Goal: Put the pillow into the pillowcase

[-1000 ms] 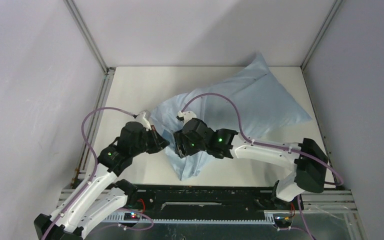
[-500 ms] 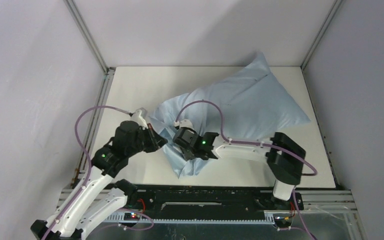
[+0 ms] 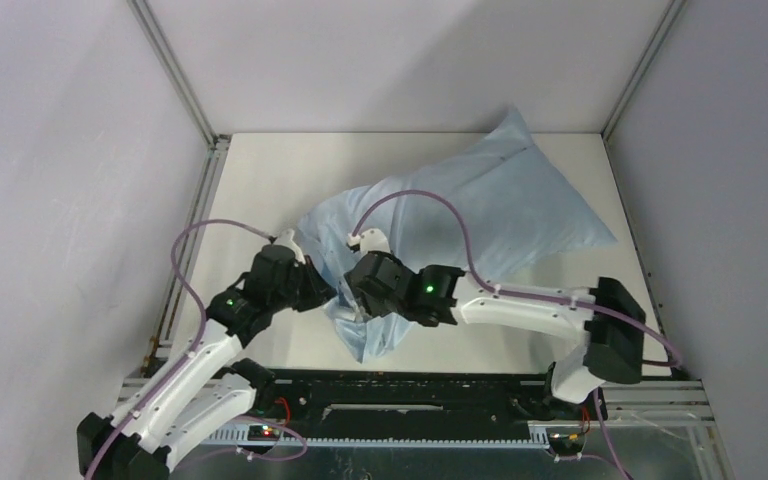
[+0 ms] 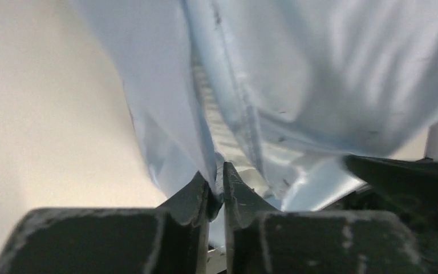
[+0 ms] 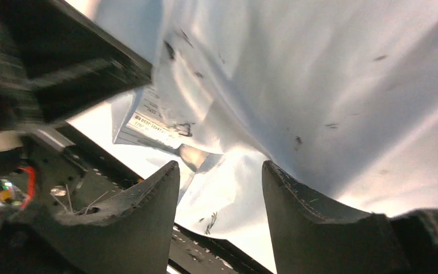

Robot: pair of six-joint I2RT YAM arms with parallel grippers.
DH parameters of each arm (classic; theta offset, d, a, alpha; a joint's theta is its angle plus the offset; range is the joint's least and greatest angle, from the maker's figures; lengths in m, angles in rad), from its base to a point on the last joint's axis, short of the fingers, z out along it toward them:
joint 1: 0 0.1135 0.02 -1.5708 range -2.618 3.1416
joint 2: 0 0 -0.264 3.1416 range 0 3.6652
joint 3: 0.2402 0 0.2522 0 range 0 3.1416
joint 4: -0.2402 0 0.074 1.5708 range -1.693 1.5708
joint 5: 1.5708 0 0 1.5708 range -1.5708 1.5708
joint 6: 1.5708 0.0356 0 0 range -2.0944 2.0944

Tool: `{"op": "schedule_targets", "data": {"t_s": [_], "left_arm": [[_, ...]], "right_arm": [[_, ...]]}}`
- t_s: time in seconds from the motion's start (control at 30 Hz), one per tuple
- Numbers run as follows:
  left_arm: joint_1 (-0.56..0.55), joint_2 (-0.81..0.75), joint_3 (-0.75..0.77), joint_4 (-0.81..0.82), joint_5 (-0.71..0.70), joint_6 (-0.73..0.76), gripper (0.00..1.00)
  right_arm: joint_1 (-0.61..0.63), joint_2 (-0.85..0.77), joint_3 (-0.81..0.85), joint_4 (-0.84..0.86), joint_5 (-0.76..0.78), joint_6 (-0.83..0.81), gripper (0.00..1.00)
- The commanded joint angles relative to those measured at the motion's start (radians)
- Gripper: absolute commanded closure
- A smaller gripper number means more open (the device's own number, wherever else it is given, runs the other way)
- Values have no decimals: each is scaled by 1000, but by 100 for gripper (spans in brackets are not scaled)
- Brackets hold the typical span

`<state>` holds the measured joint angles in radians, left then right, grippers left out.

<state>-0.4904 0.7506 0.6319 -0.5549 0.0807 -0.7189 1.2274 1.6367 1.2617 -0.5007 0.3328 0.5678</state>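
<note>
The bulging pillowcase blocks the table from its middle to the far right corner. Bare tabletop lies open at far left and near right. The left gripper and right gripper crowd the case's near end.

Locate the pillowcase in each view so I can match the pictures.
Top external: the pillowcase runs from the centre toward the far right of the table.
Left wrist: it fills the upper frame, its edge pinched in the left tool.
Right wrist: it covers most of the frame, beyond the open right tool.
Shared landmark: the white table, bare beside the cloth in every view.
</note>
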Motion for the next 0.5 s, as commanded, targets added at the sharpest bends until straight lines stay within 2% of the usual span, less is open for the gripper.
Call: {"op": "schedule_targets", "data": {"t_s": [0.0,0.1,0.27,0.47], "left_arm": [[9,-9,-69,62,-27,-29,78],[10,-55,-59,27,-53,-26,66],[10,-98,-27,-57,-100,-16,62],[20,-159,-23,-125,-170,-19,68]], "right_arm": [[27,-83,97,-64,111,-52,43],[28,-38,142,-80,119,-99,43],[54,87,264,-117,124,-178,42],[98,202,338,-158,168,-213,42]]}}
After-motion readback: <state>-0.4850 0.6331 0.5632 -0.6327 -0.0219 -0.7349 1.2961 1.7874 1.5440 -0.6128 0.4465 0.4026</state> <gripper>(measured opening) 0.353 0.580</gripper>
